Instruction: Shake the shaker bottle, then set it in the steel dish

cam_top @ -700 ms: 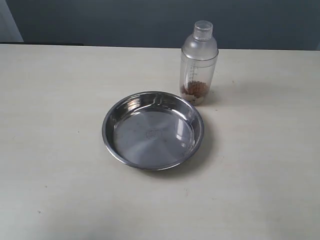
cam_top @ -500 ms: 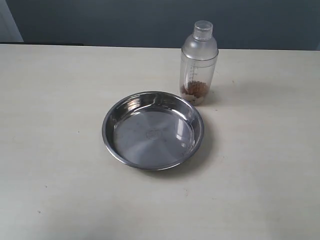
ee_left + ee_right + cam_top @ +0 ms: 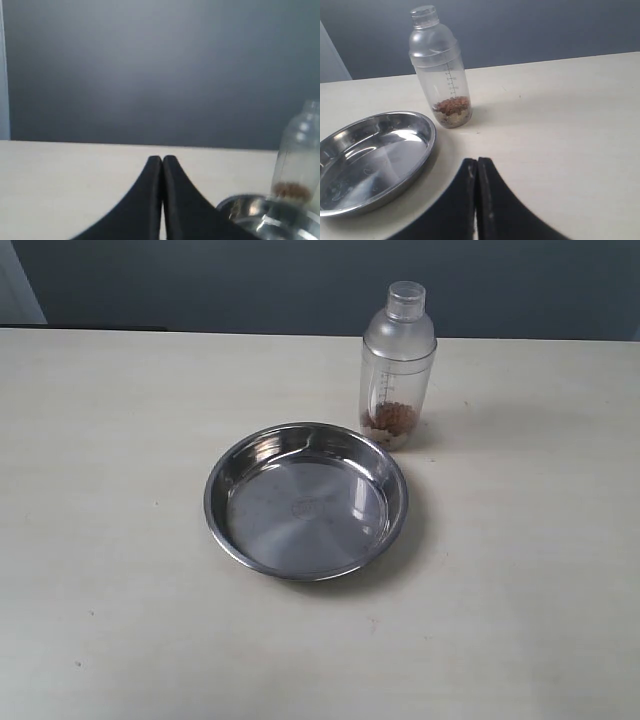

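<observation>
The shaker bottle [image 3: 397, 367] stands upright on the table just behind the right rim of the steel dish [image 3: 306, 499], with brown granules in its bottom. The dish holds nothing. Neither arm shows in the exterior view. In the left wrist view my left gripper [image 3: 162, 159] is shut with nothing in it, and the bottle [image 3: 297, 160] and dish rim [image 3: 250, 207] lie off to one side. My right gripper [image 3: 477, 161] is shut and empty too, held in the air well away from the bottle [image 3: 440, 65] and the dish [image 3: 370, 160].
The pale table [image 3: 520, 570] spreads wide around both objects. A dark blue-grey wall [image 3: 250, 280] rises behind its far edge.
</observation>
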`<action>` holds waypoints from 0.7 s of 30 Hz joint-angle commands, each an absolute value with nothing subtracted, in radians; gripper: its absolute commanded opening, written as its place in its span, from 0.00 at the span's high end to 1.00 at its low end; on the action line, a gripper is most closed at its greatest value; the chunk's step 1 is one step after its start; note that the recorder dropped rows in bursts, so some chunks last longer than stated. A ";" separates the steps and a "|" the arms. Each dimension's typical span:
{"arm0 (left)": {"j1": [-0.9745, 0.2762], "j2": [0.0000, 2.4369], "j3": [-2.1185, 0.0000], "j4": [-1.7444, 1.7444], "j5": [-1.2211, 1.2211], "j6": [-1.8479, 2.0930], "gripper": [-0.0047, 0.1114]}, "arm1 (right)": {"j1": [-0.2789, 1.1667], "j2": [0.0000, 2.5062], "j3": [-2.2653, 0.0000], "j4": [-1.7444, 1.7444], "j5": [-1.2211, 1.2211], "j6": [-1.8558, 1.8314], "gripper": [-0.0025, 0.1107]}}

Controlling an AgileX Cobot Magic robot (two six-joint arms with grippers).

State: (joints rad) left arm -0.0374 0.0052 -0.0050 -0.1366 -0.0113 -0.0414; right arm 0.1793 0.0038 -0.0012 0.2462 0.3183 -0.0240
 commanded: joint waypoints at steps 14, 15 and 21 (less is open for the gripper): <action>-0.042 0.000 0.000 -0.279 -0.385 -0.273 0.96 | 0.180 0.000 0.000 0.246 0.308 -0.026 0.98; -0.042 0.000 0.000 -0.279 -0.438 -0.296 0.96 | 0.180 0.000 0.000 0.246 0.308 -0.026 0.98; -0.042 0.252 -0.171 -0.039 -0.508 -0.305 0.96 | 0.180 0.000 0.000 0.246 0.308 -0.026 0.98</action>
State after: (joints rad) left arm -0.0374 0.1242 -0.0798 -0.1993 -0.4722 -0.2963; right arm 0.1793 0.0038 -0.0012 0.2462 0.3183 -0.0240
